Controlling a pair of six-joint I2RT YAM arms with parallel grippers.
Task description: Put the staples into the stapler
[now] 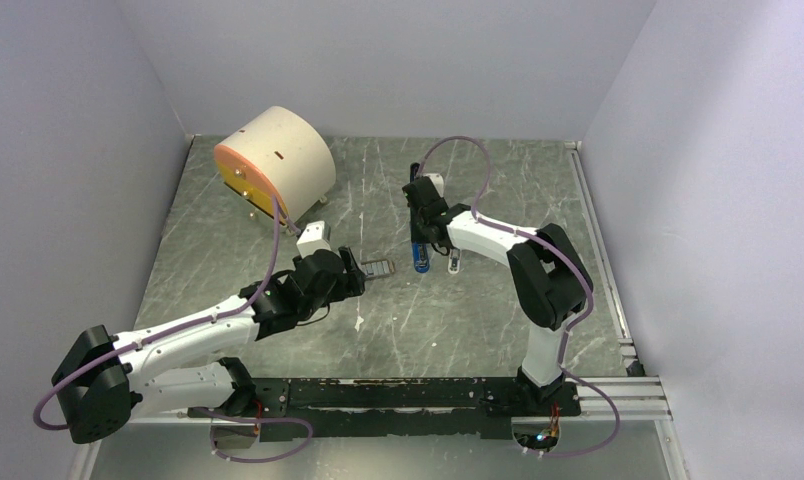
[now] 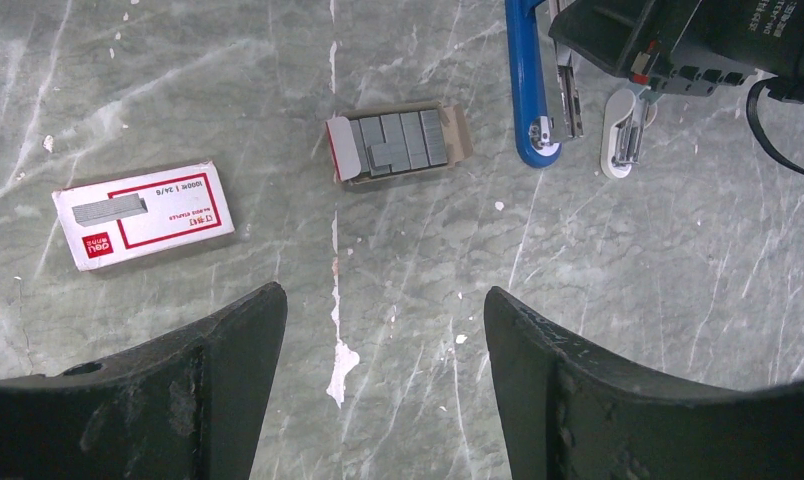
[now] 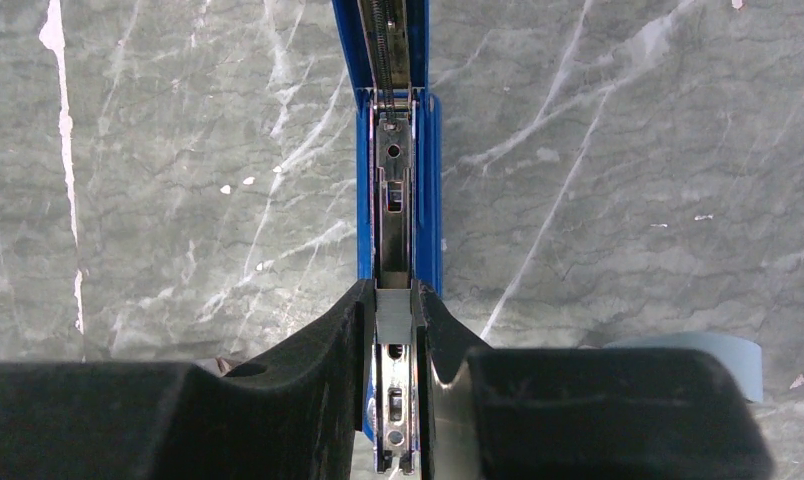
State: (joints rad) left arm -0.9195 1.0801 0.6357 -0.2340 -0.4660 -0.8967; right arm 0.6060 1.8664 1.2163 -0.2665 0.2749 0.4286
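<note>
The blue stapler [image 3: 427, 180] lies opened out on the table, its metal channel [image 3: 392, 190] facing up. My right gripper [image 3: 393, 300] is shut on a short grey strip of the staples [image 3: 393, 318], held right over that channel. More staples [image 2: 398, 143] sit in an open cardboard tray left of the stapler [image 2: 525, 90]. My left gripper [image 2: 383, 300] hovers open and holds nothing, a little short of that tray. From above, the left gripper [image 1: 356, 272] points at the tray [image 1: 378, 268] and the right gripper [image 1: 421, 225] is over the stapler [image 1: 419, 258].
A red-and-white staple box [image 2: 143, 213] lies left of the tray. A small light-blue and white piece [image 2: 626, 130] lies just right of the stapler. A beige cylinder with an orange face [image 1: 275, 160] stands at the back left. Walls close in the table.
</note>
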